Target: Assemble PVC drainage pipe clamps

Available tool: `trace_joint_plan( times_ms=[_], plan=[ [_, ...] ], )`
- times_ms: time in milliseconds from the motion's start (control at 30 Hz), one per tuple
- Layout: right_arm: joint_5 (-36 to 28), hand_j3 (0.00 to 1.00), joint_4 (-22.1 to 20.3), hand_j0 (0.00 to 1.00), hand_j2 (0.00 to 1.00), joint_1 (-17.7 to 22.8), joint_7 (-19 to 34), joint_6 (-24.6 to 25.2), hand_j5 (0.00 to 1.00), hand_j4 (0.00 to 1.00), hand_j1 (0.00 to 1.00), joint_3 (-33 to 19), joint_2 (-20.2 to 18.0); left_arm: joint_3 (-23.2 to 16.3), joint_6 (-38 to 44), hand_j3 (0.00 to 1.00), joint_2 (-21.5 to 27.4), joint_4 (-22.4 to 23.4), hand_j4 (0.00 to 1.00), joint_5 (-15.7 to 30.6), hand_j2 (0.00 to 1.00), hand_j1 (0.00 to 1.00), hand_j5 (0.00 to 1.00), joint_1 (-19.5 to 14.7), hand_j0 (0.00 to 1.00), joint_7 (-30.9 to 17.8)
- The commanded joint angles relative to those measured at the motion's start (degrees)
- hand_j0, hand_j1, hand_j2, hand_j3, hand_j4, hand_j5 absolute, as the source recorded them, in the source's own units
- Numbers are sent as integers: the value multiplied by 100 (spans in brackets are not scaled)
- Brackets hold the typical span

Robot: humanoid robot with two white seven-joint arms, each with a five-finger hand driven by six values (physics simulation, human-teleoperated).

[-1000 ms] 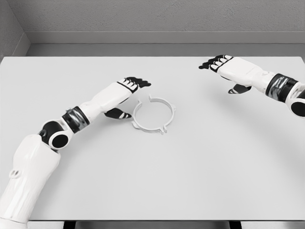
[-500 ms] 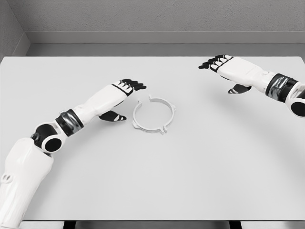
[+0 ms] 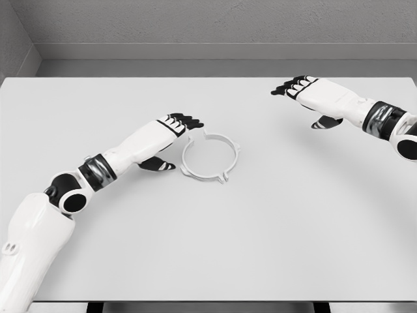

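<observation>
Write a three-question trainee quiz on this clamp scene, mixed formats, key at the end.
1. True or false: the left hand is grasping the white pipe clamp ring.
2. Multiple choice: the right hand is
A. over the ring
B. at the far right of the table, well away from the ring
C. holding a second clamp
3. Fill in: the ring lies flat on the table just to the ____ of the left hand, as seen from the head view.

Key: 1 false, it is beside the ring, fingers open; 2 B; 3 right.
</observation>
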Motion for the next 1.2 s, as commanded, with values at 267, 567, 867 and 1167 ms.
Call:
trace_joint_plan(
  times_ms=[267, 567, 867, 1167],
  plan=[
    [-24, 100, 7, 100, 100, 0, -3, 7, 100, 100, 100, 4, -5, -136, 6, 100, -60, 21, 100, 6, 100, 100, 100, -18, 100, 4],
    [-33, 100, 33, 100, 100, -18, -12, 7, 100, 100, 100, -31, -172, -206, 6, 100, -69, 21, 100, -3, 100, 100, 100, -26, 100, 4],
    [-33, 100, 42, 100, 100, -9, 6, 7, 100, 100, 100, -31, -216, -215, 6, 100, -157, 56, 100, -21, 100, 100, 100, -88, 100, -5],
    [-33, 100, 25, 100, 100, -9, 6, 7, 100, 100, 100, -31, -216, -215, 6, 100, -271, 74, 100, -56, 100, 100, 100, -114, 100, -5]
  ],
)
